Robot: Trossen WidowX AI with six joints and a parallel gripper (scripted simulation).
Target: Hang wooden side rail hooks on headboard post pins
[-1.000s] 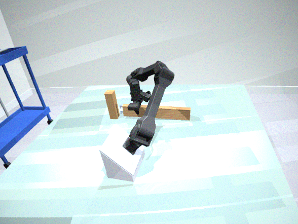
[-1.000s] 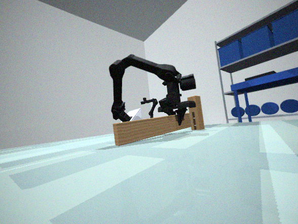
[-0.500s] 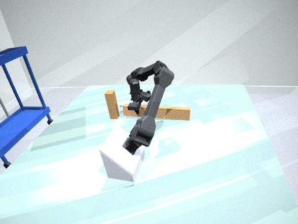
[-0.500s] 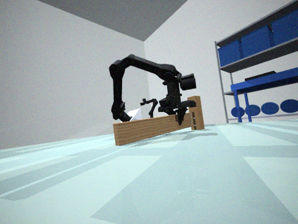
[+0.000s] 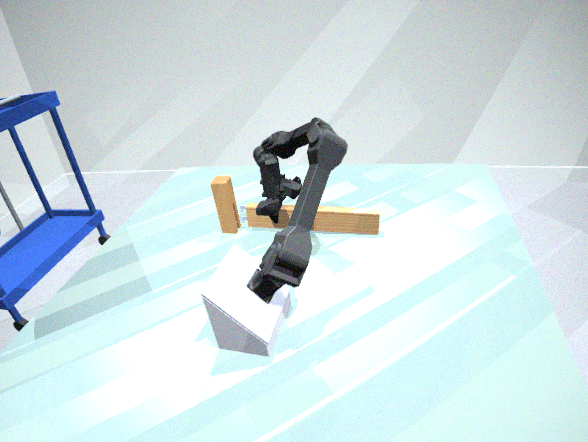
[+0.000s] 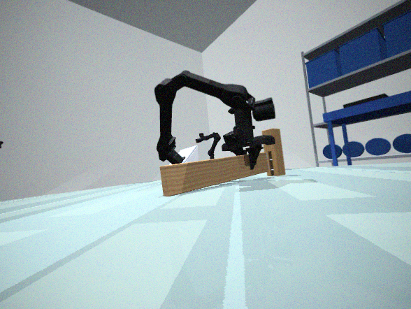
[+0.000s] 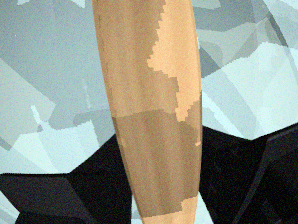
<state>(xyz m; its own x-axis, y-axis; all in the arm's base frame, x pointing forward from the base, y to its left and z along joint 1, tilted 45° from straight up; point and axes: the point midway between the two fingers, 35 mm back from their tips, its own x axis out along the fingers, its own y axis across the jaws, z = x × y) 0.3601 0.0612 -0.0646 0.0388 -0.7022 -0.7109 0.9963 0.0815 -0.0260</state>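
Note:
The wooden side rail [image 5: 345,221] [image 6: 210,172] [image 7: 142,55] stands on its narrow edge. Its far end rests on the table; its end nearest the post looks slightly raised. My gripper [image 5: 273,212] [image 6: 247,157] [image 7: 151,127] is shut on the rail near that end, with one finger on each side. The headboard post [image 5: 224,205] [image 6: 278,150] stands upright, its slot [image 6: 269,159] facing the rail. The steel hooks [image 5: 243,218] show in the small gap between rail and post in the top view, outside the slot. The pins are too small to tell clearly.
A white wedge-shaped block [image 5: 250,312] is at the arm's base on the pale table [image 5: 425,350]. A blue cart [image 5: 45,240] stands left of the table. Shelving with blue bins [image 6: 361,52] and another dark arm [image 6: 214,141] are in the background.

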